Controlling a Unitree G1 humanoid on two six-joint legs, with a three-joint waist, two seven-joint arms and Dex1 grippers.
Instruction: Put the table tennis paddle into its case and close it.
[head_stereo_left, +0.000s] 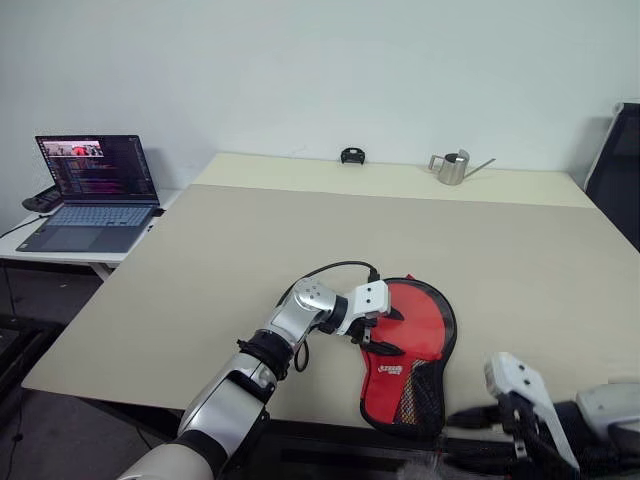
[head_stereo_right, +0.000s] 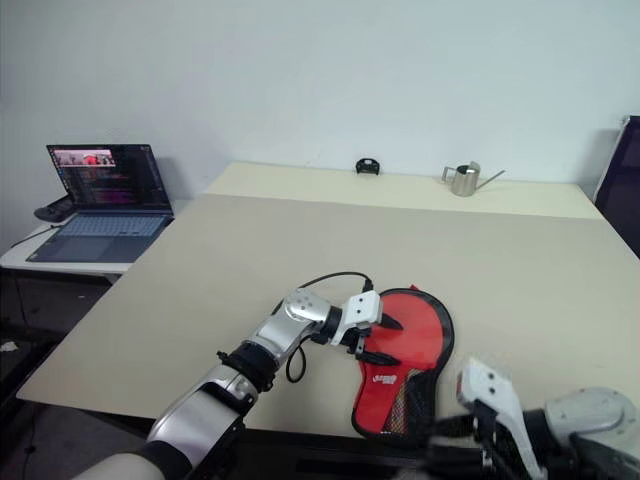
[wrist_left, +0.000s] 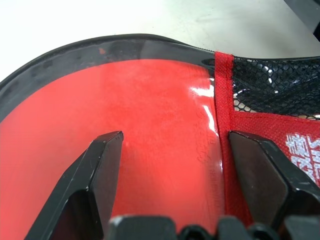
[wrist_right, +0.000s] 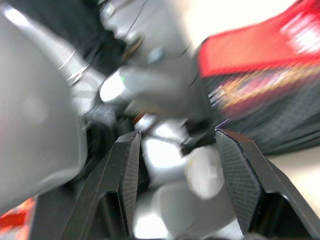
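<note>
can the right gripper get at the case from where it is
Probably yes: the right gripper hangs open at the table's near edge beside the case. The left gripper sits over its left side.

My head cameras look down across the table (head_stereo_left: 300, 230). Both wrist cameras sit close, sharing the case (wrist_left: 125, 110).
</note>
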